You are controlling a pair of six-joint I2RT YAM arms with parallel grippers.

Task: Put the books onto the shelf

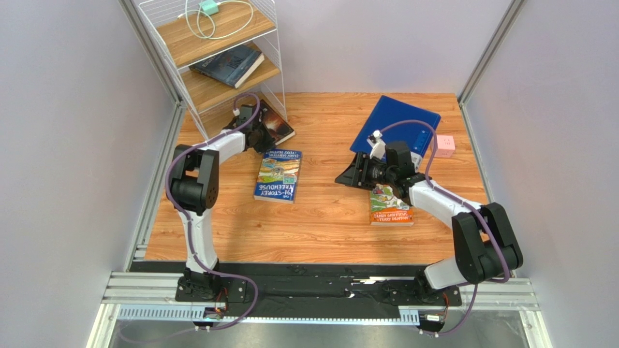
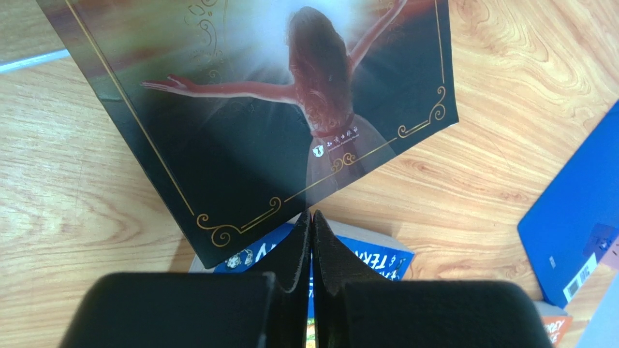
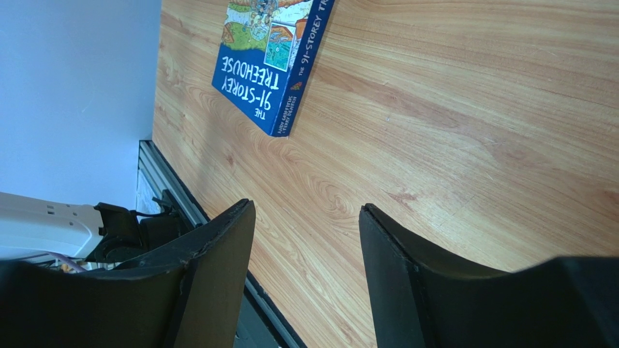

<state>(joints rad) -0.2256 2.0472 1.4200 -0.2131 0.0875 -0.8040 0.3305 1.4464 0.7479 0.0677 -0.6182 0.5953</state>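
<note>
Left arm (image 1: 190, 181): jaws pressed together, tips at the lower edge of a dark book (image 2: 240, 145) at the foot of the shelf (image 1: 211, 93); a pinch on it cannot be confirmed. Blue book (image 1: 278, 175) lies near the shelf's foot. Right arm (image 1: 465, 232), well right of the shelf: jaws half apart, empty. Paperbacks judged light, bendy, glossy; take by the spine edge.
</note>
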